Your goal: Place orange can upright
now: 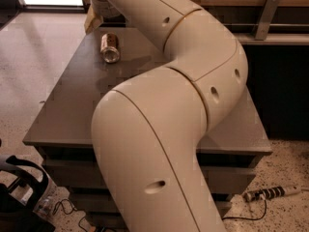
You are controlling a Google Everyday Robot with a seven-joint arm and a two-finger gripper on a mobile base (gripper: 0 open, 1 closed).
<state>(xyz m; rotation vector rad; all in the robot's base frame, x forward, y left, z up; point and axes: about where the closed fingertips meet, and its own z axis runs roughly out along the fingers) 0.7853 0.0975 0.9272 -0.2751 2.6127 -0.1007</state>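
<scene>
Cream-white arm point(159, 129), glossy shell, fat rounded links. Thin seam lines at the joints. Small dark oval recesses dotted along the shells. Gripper point(92, 22) at upper left of frame, only a tan wedge-shaped bit showing past the last link.

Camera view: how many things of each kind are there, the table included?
Can: 1, orange, lying on its side.
Table: 1, under the can.
Power strip: 1, on the floor at right.
Black device: 1, on the floor at bottom left.
End effector: 1, at the top edge, just beyond the can.
Total: 5
</scene>
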